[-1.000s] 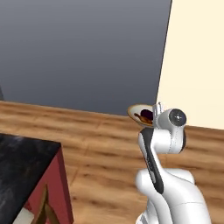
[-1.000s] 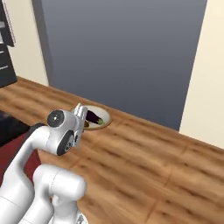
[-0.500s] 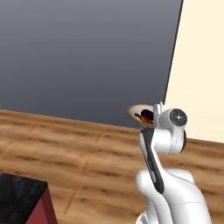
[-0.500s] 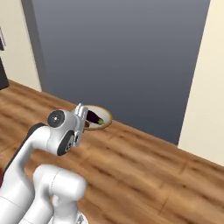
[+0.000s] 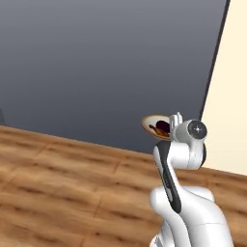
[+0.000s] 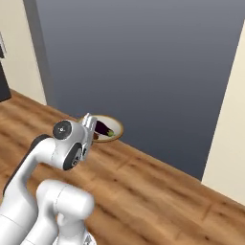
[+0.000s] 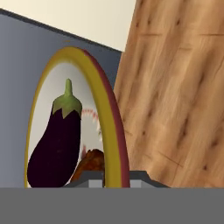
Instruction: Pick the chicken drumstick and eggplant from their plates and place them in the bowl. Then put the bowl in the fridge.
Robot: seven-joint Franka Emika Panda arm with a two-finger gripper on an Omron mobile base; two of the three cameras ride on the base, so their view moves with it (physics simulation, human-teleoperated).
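The end effector (image 7: 114,181) is clamped on the rim of the bowl (image 7: 111,131), carried above the wood floor (image 5: 58,183) before the dark fridge (image 6: 143,62). Inside lie the eggplant (image 7: 54,140) and the chicken drumstick (image 7: 91,162), the latter half hidden by the rim, and the fingertips are barely visible.

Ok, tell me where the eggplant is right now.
The eggplant lies in the bowl beside the chicken drumstick, held up at the gripper before the dark grey fridge.
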